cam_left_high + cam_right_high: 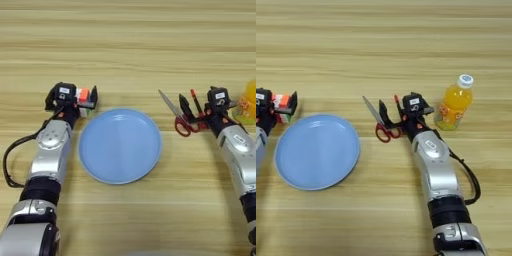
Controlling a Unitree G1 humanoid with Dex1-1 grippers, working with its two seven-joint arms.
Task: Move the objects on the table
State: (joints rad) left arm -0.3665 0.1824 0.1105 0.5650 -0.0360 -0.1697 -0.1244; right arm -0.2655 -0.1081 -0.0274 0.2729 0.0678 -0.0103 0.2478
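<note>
While the left arm stretches up the table (130, 45), its left gripper (86, 98) is open around the puzzle cube (83, 95) just left of the blue plate (120, 145). Right of the plate, the right gripper (390, 116) sits over the scissors (382, 125), with the pen (397, 102) in view; can't tell its grip. The juice bottle (455, 103) stands beside it.

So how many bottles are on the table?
1: a small orange-juice bottle with a white cap, upright near the table's right side, just right of the right tool. No other shows.
</note>
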